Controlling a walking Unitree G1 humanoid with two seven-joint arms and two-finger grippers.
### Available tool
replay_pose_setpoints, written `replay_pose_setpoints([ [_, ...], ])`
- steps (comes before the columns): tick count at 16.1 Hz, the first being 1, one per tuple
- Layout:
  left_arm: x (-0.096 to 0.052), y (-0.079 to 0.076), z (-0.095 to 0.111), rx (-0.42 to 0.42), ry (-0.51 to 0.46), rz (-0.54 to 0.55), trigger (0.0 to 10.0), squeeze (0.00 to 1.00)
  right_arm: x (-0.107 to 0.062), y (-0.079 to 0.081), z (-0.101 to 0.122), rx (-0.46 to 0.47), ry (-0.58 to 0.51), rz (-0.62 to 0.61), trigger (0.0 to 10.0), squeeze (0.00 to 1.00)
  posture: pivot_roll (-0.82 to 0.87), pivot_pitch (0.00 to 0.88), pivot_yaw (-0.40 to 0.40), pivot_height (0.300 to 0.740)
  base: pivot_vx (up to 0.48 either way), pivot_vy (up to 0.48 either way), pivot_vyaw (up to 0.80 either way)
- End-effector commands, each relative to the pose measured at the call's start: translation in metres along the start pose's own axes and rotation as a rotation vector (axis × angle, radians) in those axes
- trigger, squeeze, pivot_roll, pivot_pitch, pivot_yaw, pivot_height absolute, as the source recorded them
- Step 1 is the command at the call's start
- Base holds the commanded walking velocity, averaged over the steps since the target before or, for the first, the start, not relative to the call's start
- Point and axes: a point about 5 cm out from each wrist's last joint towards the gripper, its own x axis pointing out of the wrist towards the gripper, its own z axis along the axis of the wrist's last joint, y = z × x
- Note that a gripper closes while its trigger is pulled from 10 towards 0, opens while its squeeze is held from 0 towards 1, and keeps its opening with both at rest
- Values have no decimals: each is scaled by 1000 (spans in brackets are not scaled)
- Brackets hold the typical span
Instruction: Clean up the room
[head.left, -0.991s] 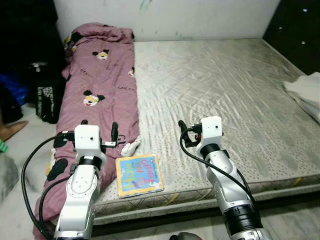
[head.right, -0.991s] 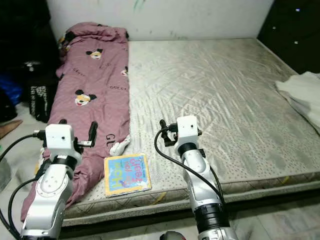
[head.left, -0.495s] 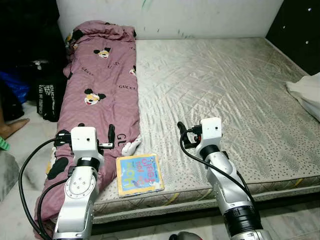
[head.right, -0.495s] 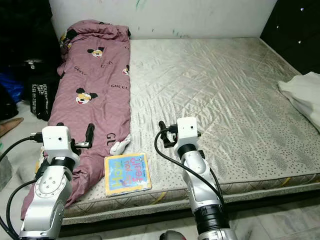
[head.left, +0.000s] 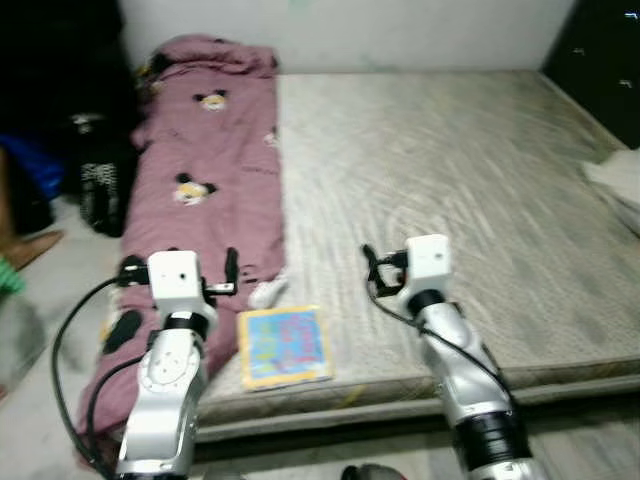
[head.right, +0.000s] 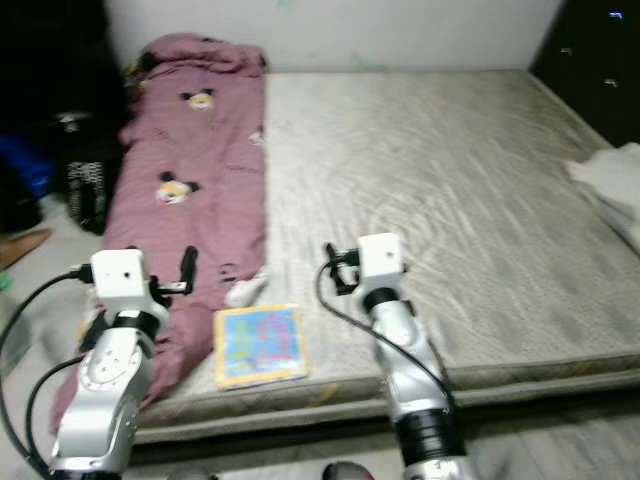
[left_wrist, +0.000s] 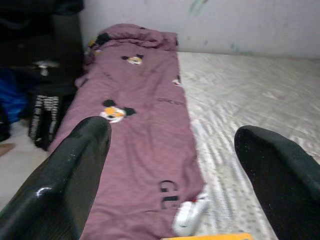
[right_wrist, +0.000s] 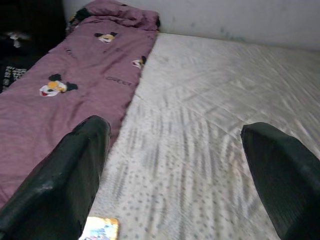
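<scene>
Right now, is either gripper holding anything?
No. The left gripper and the right gripper are both open and empty above the bed.

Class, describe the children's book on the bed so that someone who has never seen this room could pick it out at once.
Start at the bare grey mattress and go to its near edge, beside the long mauve cartoon-mouse blanket. There, between the two robot arms, lies the book: flat, square, and bright blue with a yellow border, unlike the small white object just above it.
</scene>
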Motion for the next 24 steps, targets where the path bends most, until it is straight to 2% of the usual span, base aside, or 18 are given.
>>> replay_pose_setpoints([
  [1,0,7,2,8,-1,17,10000,0,1,9,7,5,-26,28,10000,0,92,72,-24,740,0,480,0],
  [5,1,6,3,11,-9,12,10000,0,1,8,7,1,-25,26,10000,0,90,74,-24,740,0,120,0],
  [8,1,5,5,-17,-22,8,10000,0,1,8,7,-2,-21,26,10000,0,90,75,-24,740,0,0,0],
  [13,3,9,1,-23,14,46,10000,0,1,8,5,-6,-14,28,10000,0,92,69,-28,740,0,0,0],
  [14,3,9,0,-11,21,40,10000,0,1,8,5,-6,-13,28,10000,0,92,69,-28,740,0,0,0],
  [16,4,9,1,-57,15,32,10000,0,1,8,5,-7,-12,28,10000,0,90,62,-27,740,0,480,0],
  [24,3,3,2,-44,-1,-8,10000,0,1,7,4,-12,-8,24,10000,0,91,58,-30,740,0,0,0],
])
